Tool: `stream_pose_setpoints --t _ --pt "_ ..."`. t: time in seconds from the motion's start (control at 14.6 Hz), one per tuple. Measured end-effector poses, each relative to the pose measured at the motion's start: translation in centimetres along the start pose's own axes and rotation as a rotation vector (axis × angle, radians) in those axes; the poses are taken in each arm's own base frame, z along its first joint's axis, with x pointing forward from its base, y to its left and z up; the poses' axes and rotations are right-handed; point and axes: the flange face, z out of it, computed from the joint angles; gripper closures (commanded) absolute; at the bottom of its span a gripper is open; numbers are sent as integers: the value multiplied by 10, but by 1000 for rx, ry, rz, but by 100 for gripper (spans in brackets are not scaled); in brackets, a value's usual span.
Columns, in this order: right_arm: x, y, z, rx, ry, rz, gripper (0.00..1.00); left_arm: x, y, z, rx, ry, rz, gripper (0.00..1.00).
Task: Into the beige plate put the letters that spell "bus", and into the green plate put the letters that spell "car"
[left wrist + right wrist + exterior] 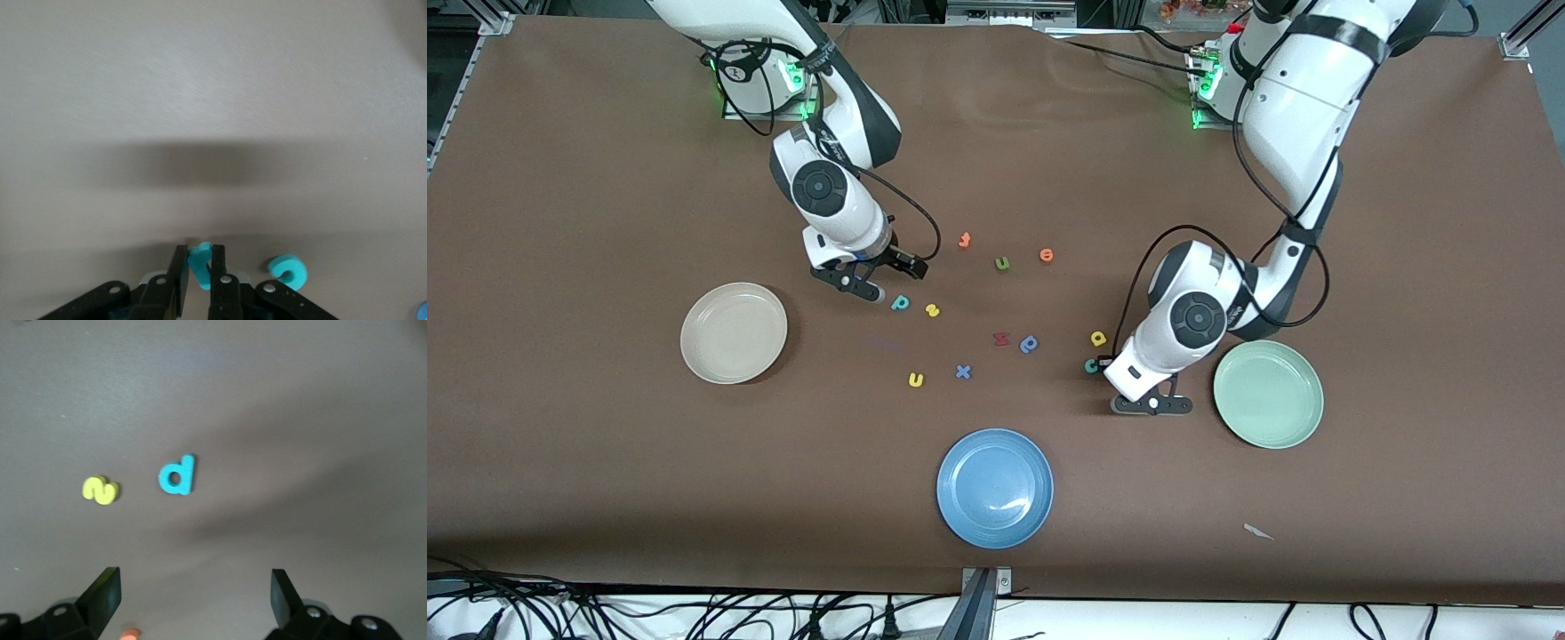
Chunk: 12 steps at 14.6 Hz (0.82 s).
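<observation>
**A:** Start big. Where do the 2 plates stand?

**B:** The beige plate (734, 333) lies toward the right arm's end of the table and the green plate (1267, 394) toward the left arm's end. Both are bare, so 0 of 6 letters are home.

**A:** And the arms?

**B:** The left gripper (199, 252) is down at the table beside the green plate, fingers clenched on a small teal letter (200, 270). I take it for the "r", though it shows edge-on. The right gripper (193, 577) hangs low with its fingers spread wide and nothing in them, facing the teal b (177, 475) and yellow s (100, 490).

**A:** So the step in hand?

**B:** The first pick for "car". Next comes a straight lift that misses the teal c (289, 272) just beside it, a short carry and a release over the green plate. The yellow a (1098, 338) waits near (and so does the yellow u (915, 380), nearer the camera, for the beige side)
</observation>
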Motion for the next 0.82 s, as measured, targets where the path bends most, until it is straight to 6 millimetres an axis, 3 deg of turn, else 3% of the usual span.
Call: stream_pose_setpoints --t 0.2,0.34,0.41,0.55,0.68,0.82 --pt "3 -10 10 -21 20 -30 1 22 -69 -38 35 11 54 92" --pt "4 -11 18 -55 55 -48 1 32 -126 -44 76 0 102 92" --pt "4 -12 21 -71 76 -51 1 34 -153 -44 92 -6 121 83" --pt "3 -14 25 -87 101 -57 2 34 -194 -39 94 -25 136 0" --pt "2 -17 25 -87 108 -62 2 32 -206 -32 92 -40 142 0" --pt "4 -20 22 -81 113 -63 2 31 -195 -31 86 -42 159 0"
